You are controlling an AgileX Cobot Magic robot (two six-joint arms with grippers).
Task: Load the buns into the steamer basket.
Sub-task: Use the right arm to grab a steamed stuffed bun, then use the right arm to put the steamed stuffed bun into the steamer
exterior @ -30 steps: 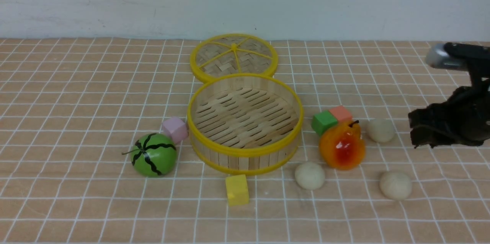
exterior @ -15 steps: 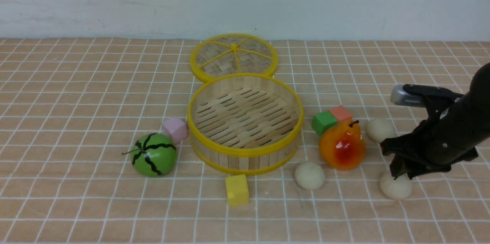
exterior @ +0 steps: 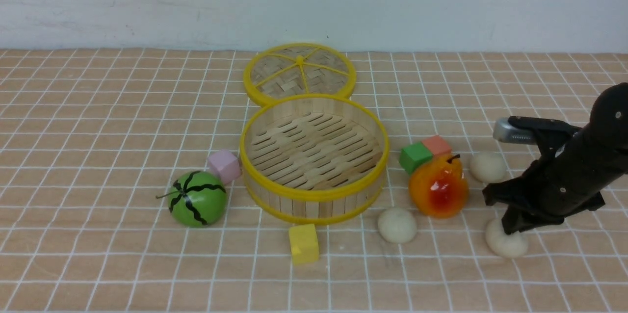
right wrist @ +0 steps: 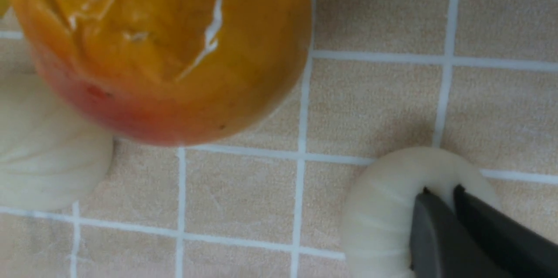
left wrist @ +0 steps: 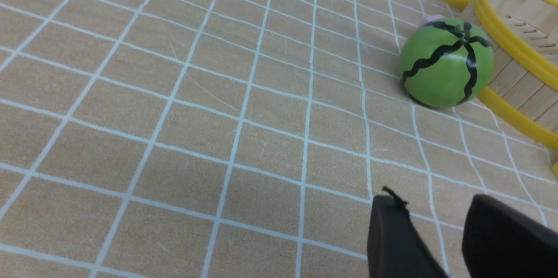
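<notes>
Three off-white buns lie on the cloth right of the steamer basket [exterior: 314,195]: one in front of it [exterior: 397,225], one further back on the right [exterior: 487,167], and one at the front right [exterior: 505,247]. The basket holds nothing. My right gripper [exterior: 510,227] is low over the front-right bun. In the right wrist view its jaws [right wrist: 440,191] are nearly together, with their tips pinching into that bun [right wrist: 383,217]. My left gripper [left wrist: 431,208] shows only in the left wrist view, open and empty above the cloth, far from the basket.
A glossy orange-red fruit [exterior: 438,191] stands between the buns, with a green cube [exterior: 415,156] and a salmon cube [exterior: 436,145] behind it. A toy watermelon [exterior: 197,198] and a pink cube [exterior: 224,166] are left of the basket, a yellow cube [exterior: 303,243] in front, and the lid [exterior: 299,70] behind.
My right arm came down and leftward from the right edge, and its gripper now pinches the front-right bun. The buns and other objects have not moved.
</notes>
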